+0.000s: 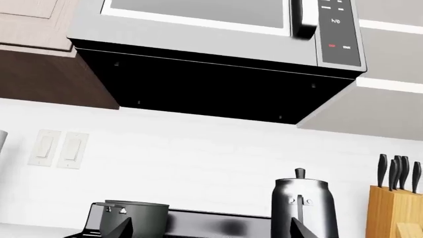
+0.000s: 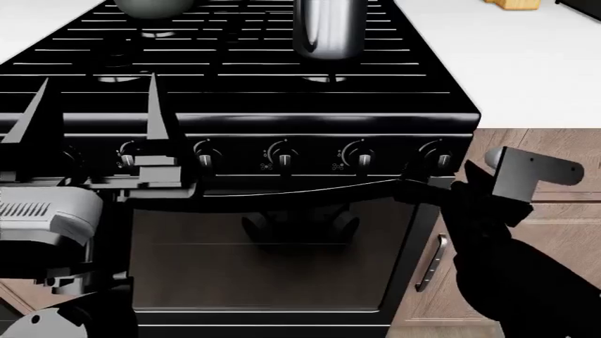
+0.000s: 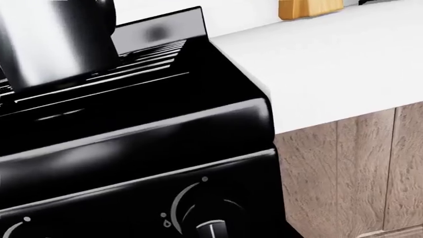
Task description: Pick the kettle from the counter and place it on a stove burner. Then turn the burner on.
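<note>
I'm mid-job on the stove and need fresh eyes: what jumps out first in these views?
The polished kettle already stands on the black stove grates, toward the front right, with a dark pot on the back left. In the head view the left gripper pokes up, open, before the knob row. The right arm is by the rightmost knob; its fingers are hidden.

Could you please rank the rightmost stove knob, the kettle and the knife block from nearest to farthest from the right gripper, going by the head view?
1. Rightmost stove knob: on the front panel, just beside the right gripper.
2. Kettle: on the front right of the stove.
3. Knife block: on the counter, at the far edge.
</note>
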Available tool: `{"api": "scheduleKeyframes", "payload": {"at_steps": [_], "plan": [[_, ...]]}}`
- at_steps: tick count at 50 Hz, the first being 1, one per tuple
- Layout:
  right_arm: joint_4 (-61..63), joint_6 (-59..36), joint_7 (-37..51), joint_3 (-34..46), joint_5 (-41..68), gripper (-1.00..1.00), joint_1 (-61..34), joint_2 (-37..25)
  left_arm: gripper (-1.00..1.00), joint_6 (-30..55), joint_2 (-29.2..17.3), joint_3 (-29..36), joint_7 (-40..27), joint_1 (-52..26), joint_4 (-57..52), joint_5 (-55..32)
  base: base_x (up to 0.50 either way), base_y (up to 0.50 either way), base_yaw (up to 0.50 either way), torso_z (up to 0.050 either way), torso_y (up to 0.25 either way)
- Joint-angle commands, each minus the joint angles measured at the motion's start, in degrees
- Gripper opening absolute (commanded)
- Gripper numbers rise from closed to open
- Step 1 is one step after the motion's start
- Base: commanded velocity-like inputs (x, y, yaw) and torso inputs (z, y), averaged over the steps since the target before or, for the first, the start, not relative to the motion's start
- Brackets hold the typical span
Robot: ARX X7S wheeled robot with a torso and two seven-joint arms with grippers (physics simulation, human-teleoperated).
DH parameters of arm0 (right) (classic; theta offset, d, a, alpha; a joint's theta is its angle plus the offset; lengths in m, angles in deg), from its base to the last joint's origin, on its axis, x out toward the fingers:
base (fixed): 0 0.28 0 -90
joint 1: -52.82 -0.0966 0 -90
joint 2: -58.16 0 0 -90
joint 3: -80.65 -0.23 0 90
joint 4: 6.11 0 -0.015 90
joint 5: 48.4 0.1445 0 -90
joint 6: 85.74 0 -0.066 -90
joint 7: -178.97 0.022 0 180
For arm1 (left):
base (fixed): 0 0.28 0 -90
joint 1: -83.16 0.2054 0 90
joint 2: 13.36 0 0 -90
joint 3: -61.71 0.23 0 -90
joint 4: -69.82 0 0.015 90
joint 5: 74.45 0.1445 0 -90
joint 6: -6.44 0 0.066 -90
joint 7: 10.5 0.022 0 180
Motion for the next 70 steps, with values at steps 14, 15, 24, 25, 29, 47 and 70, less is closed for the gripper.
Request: {"api": "scheduleKeyframes", "payload": {"at_steps": [14, 15, 24, 25, 29, 47, 70], "plan": [[-7.8, -1.2, -2.9, 1.0, -0.1, 1.00, -2.1, 3.2, 1.00, -0.3, -0.1, 0.5, -0.1, -0.1, 0.5, -0.3, 0.00, 0.00, 0.00, 0.000, 0.000], [-8.1, -1.4, -3.0, 1.1, -0.2, 1.00, -2.3, 3.4, 1.00, -0.3, -0.1, 0.5, -0.1, -0.1, 0.5, -0.3, 0.00, 0.00, 0.00, 0.000, 0.000], [-11.2, -2.3, -4.0, 1.8, -0.7, 1.00, -3.8, 4.9, 1.00, -0.5, -0.1, 0.6, -0.1, -0.2, 0.9, -0.5, 0.00, 0.00, 0.00, 0.000, 0.000], [-11.5, -2.3, -4.0, 1.8, -0.6, 1.00, -3.9, 5.0, 1.00, -0.5, -0.1, 0.6, -0.1, -0.2, 0.9, -0.5, 0.01, 0.00, 0.01, 0.000, 0.000], [-11.7, -2.4, -3.9, 1.7, -0.7, 1.00, -4.1, 5.1, 1.00, -0.5, -0.2, 0.7, -0.1, -0.2, 0.9, -0.6, 0.01, 0.00, 0.01, 0.000, -0.004], [-9.8, -2.0, -2.7, 1.6, -1.4, -1.00, -3.2, 4.2, 1.00, -0.5, -0.5, 0.9, -0.4, -0.2, 0.4, -0.8, 0.01, 0.00, 0.01, 0.000, -0.006], [-12.3, -17.2, -1.0, 9.9, -7.6, -1.00, -14.3, 4.0, 1.00, -0.7, -0.9, 0.5, -0.8, -0.2, 0.1, -1.7, 0.01, 0.00, 0.01, 0.000, -0.006]]}}
